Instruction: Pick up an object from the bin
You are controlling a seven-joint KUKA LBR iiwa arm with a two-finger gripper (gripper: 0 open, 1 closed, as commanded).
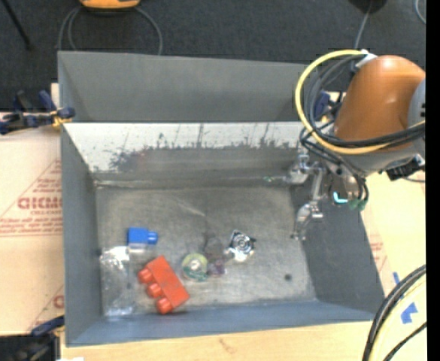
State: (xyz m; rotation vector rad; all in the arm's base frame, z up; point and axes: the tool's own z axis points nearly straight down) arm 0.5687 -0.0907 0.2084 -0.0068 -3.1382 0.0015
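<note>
My gripper [304, 216] hangs by the bin's right wall, about mid-depth, above the floor. No loose thing lies under it. The nearest thing is a small shiny silver-and-clear piece [240, 245] on the floor to its left. Further left is a round yellow-green transparent thing [195, 266] with a small purple bit [218, 269] beside it. A red toy brick [163, 285] lies at an angle near the front wall.
A small blue block [141, 237] and a crumpled clear plastic piece [116, 278] lie in the front left corner. The arm's orange cover and looped cables hang over the bin's right rim. The floor's back half and right side are bare metal.
</note>
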